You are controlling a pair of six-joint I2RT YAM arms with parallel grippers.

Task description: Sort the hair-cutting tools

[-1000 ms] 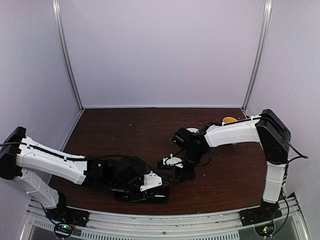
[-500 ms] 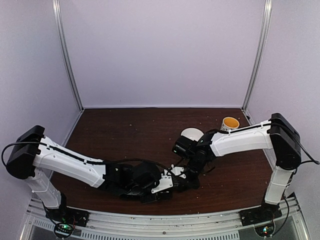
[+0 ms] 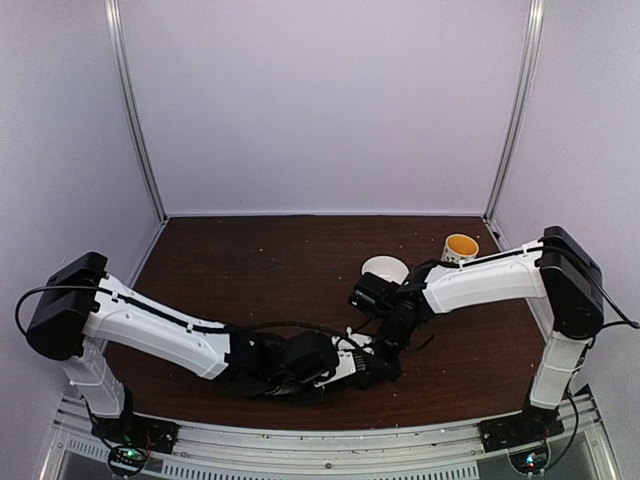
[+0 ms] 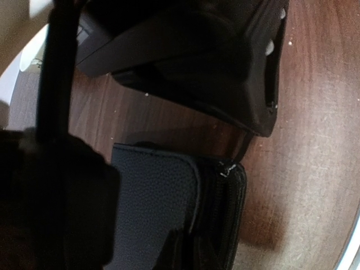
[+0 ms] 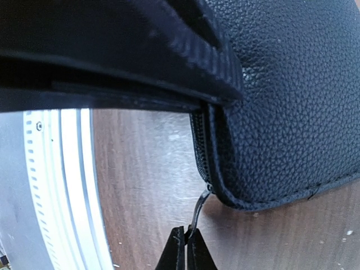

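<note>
"While the right gripper [image 5: 185, 250] pinches the zip pull [image 5: 198, 212] of the black case [image 5: 281, 112], jaws closed tight on it, where is the left gripper [image 3: 348, 366]?"

"At the same case, by the table's [image 3: 250, 270] near edge (whether its jaws are closed cannot be told). The hair-cutting tools show in no view."

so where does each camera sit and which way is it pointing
top: above and behind the bases, looking down on the table; left arm and right arm meet near the front edge.
left wrist: on the left arm, close over the black case; the left gripper's tips show at the bottom centre, at the case.
right wrist: low, facing the case's corner and the front rail; the right gripper pinches the zip pull.
shared: both wrist views show the same case.
</note>
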